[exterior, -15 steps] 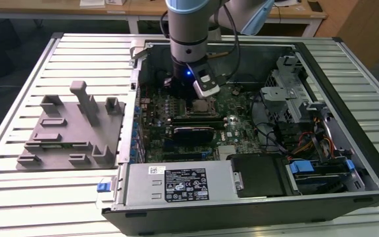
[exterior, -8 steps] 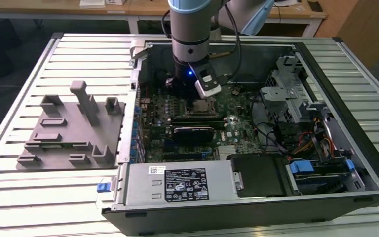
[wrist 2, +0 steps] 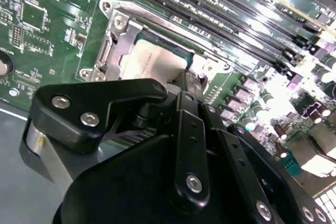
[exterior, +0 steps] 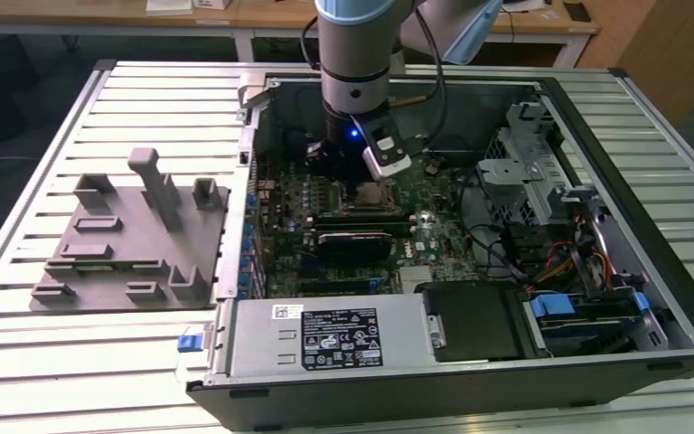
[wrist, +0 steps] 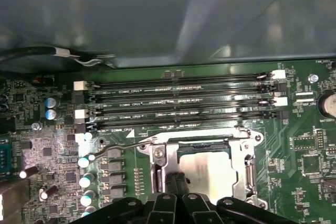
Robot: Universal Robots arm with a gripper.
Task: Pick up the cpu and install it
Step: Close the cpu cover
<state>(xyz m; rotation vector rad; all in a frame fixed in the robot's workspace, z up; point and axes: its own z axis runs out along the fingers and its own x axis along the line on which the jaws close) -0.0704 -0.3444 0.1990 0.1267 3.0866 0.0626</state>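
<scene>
Okay | gripper (wrist: 177, 181) is sitting low over the cpu (wrist: 207, 169), which is lying in the motherboard socket frame (wrist: 157, 156) | jaws' opening: none, fully shut | seating is needing level, square, gentle contact

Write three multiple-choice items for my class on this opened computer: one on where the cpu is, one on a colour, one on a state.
1. Where is the cpu?
A. on the grey fixture tray
B. in the socket frame on the motherboard
C. on the table slats

2. What colour is the motherboard?
A. blue
B. red
C. green

3. How is the computer case?
A. side open, inside exposed
B. closed by a panel
C. covered by a cloth

Key:
1 B: its silvery plate lies within the metal frame in both wrist views.
2 C: the board is green all around the socket.
3 A: the exterior view looks straight onto boards and cables.
</scene>
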